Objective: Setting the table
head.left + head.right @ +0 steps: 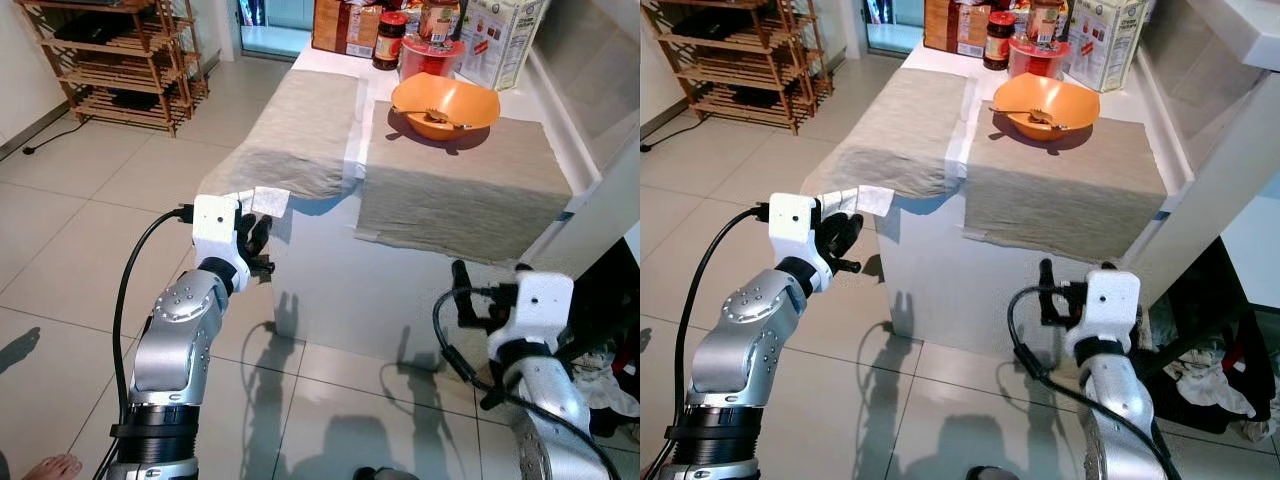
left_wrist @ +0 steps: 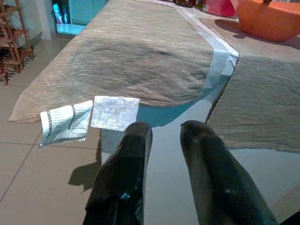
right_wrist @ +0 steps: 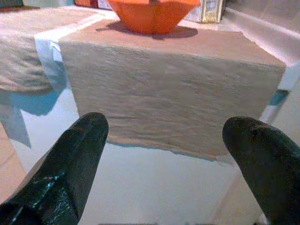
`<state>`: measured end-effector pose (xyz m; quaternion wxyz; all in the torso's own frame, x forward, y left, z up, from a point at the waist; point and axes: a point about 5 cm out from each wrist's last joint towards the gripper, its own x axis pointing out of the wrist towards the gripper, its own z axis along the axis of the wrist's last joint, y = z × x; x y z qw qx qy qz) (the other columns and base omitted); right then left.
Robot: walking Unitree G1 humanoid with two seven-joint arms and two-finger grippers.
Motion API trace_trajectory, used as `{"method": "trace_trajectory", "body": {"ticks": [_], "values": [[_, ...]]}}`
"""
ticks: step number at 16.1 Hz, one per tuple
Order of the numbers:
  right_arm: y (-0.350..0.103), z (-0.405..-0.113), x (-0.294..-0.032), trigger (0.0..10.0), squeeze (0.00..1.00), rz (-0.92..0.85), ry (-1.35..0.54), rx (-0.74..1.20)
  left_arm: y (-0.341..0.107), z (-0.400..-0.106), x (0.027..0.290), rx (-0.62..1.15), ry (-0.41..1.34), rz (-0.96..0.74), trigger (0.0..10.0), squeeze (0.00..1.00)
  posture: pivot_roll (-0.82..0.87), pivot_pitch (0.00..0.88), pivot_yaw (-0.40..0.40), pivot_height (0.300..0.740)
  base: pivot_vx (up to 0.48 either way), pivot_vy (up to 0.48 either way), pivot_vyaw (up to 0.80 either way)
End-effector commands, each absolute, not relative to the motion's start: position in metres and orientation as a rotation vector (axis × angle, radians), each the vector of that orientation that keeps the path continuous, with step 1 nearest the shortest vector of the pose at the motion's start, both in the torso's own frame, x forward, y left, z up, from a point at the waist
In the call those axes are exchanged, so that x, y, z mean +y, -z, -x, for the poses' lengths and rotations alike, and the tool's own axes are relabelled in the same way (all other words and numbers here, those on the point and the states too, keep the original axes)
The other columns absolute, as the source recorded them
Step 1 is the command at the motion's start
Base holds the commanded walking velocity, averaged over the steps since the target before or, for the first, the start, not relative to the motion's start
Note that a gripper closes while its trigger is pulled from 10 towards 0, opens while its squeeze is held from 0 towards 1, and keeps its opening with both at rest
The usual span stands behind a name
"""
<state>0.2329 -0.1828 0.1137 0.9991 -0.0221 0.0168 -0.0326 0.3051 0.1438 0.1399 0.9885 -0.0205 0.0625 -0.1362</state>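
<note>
Two placemats [image 1: 460,185] already cover the surface [image 1: 400,290], an orange bowl [image 1: 446,103] sits on the right mat near the far edge, and, by my judgement, cutlery remains, with the left pincer [image 1: 258,243] nearly closed and empty at the near-left corner and the right pincer [image 3: 173,154] spread wide, empty.

From the head, the two eye views look forward and down from just short of the white table [image 1: 330,290], taking in its near end, both arms and the floor; the right eye sits slightly to the side. The left wrist view looks low along its fingers [image 2: 126,173] at the left placemat [image 2: 126,61], close up. The right wrist view faces the right placemat [image 3: 168,89] edge-on, with the orange bowl [image 3: 152,14] shared by all four
</note>
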Motion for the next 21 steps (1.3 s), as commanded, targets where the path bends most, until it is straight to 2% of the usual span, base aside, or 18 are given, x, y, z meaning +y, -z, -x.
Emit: {"method": "trace_trajectory", "body": {"ticks": [1,6,12,21], "values": [[-0.118,-0.235,-0.182,10.0,0.0,0.04,0.059,0.024,-0.142,-0.307,0.14,0.116,0.296,0.034,10.0,1.0,-0.03,0.0,-0.041,0.74,0.0,0.0,0.0],[-0.117,-0.24,-0.176,10.0,0.0,0.035,0.035,0.035,-0.144,-0.308,0.139,0.109,0.32,0.041,10.0,1.0,-0.03,0.0,-0.037,0.74,0.0,0.0,0.0],[-0.119,-0.247,-0.175,10.0,0.0,0.038,0.02,0.027,-0.147,-0.312,0.134,0.093,0.34,0.024,10.0,1.0,-0.04,0.0,-0.031,0.74,0.0,0.0,-0.68],[-0.118,-0.257,-0.17,10.0,0.0,0.051,-0.013,0.023,-0.146,-0.315,0.135,0.093,0.325,0.027,10.0,1.0,-0.04,0.0,-0.033,0.74,0.0,0.0,0.0]]}}
